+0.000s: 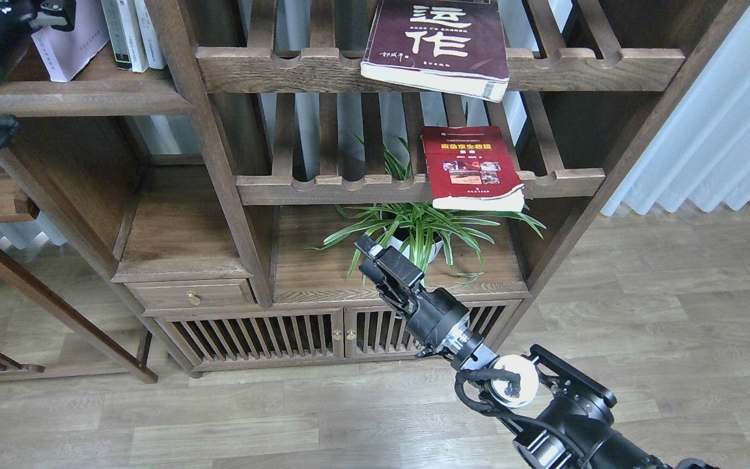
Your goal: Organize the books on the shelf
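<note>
The white-and-lavender book (70,45) stands on the solid dark-brown shelf (79,98) at the top left, next to slim white-spined volumes (133,32). My left gripper (49,13) is at the book's top edge, partly cut off by the frame, and its fingers cannot be told apart. The thick maroon book (437,42) lies flat on the upper slatted rack and overhangs its front rail. The red book (472,168) lies flat on the lower slatted rack and also overhangs. My right gripper (375,251) hovers empty in front of the plant, below the red book. It is one dark mass with no visible gap.
A potted spider plant (417,228) stands on the board under the lower slatted rack (329,189). The upper slatted rack (271,68) is above. A drawer (189,294) and slatted cabinet doors (264,335) are below. White curtains (713,130) hang at the right. The floor is wood.
</note>
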